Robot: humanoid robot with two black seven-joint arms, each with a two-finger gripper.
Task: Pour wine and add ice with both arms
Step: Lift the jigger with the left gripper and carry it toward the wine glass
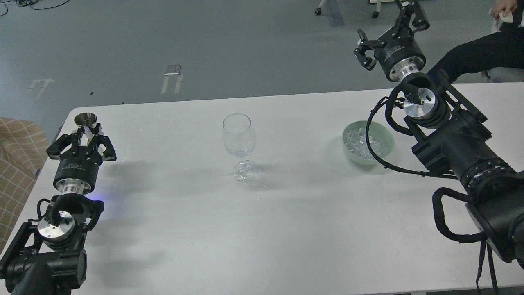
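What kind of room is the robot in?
Probably a lab or office: a plain white table on grey floor, chair wheels behind, and a seated person watching. A wine glass and ice look staged.

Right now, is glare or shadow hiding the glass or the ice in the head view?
Head view: even, soft light; the wine glass is sharp with faint glints, its stem hard to make out; the ice glints whitish in the green bowl; soft arm shadows fall on the table; a blue glow beside the left arm.
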